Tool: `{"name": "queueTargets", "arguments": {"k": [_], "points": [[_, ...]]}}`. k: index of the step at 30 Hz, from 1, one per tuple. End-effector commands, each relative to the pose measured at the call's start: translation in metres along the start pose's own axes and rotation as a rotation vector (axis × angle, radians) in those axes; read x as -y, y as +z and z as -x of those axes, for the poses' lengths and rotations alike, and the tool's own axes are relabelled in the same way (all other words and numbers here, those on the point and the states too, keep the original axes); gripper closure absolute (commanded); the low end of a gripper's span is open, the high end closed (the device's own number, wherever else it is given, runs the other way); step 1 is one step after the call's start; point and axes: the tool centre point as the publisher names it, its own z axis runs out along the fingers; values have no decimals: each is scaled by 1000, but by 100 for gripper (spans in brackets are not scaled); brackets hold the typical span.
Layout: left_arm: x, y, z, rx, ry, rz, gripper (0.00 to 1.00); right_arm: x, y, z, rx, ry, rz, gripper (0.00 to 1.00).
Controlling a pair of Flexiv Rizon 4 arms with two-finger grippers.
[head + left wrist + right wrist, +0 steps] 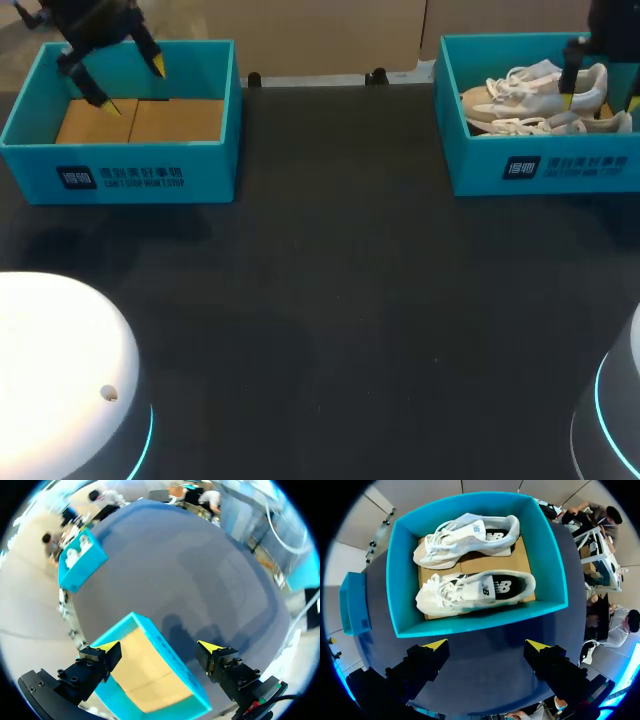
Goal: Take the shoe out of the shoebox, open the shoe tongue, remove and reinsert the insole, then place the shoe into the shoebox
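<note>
Fingers of the left gripper (159, 652) stood spread wide over the left shoebox (122, 120), holding nothing, one yellow tip to either side of that box's near corner in the left wrist view; only the tan cardboard floor (145, 677) showed inside it. Across the dark table (330, 300), well apart, sat the right shoebox (475, 562) with two white shoes side by side on its floor, both laced, tongues lying flat over dark insoles. The right gripper (487, 645) hung above that box's near wall, fingers likewise wide apart and empty, with the nearer shoe (470, 592) just ahead of the tips and the farther shoe (465, 537) beyond it. Shoes lying in the box would fit both a pair waiting to be lifted out and a pair already put back, so the stage could not be settled. Any grasp from that pose would probably have gone best with the fingers straddling the nearer shoe across its narrow middle, clear of the loose laces and the box wall, so the other shoe stayed undisturbed.
</note>
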Motion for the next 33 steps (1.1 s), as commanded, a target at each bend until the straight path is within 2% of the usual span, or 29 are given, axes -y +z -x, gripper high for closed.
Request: {"name": "queueTargets", "arguments": {"k": [1,2,14,16,18,20,22,27,33], "points": [[-1,-24,-8,134,-952,263,0,16,6,3,-20,12,126,0],[-3,-28,-12,226,-1010,331,0,18,8,3,-28,14,124,0],[-3,-28,-12,226,-1010,331,0,20,10,3,-34,16,120,0],[-10,-30,-10,164,-1193,374,0,20,10,3,-34,16,120,0],[-17,-29,-6,74,-1422,469,0,20,10,3,-34,16,120,0],[-30,-29,-3,-66,-1625,504,0,20,10,3,-34,16,120,0],[-43,-27,-1,-138,-1782,542,0,20,10,3,-34,16,120,0],[-71,-24,-1,-267,-1971,553,0,20,10,3,-34,16,120,0],[-82,-27,-22,-271,-2177,479,0,20,10,3,-34,16,120,0]]}}
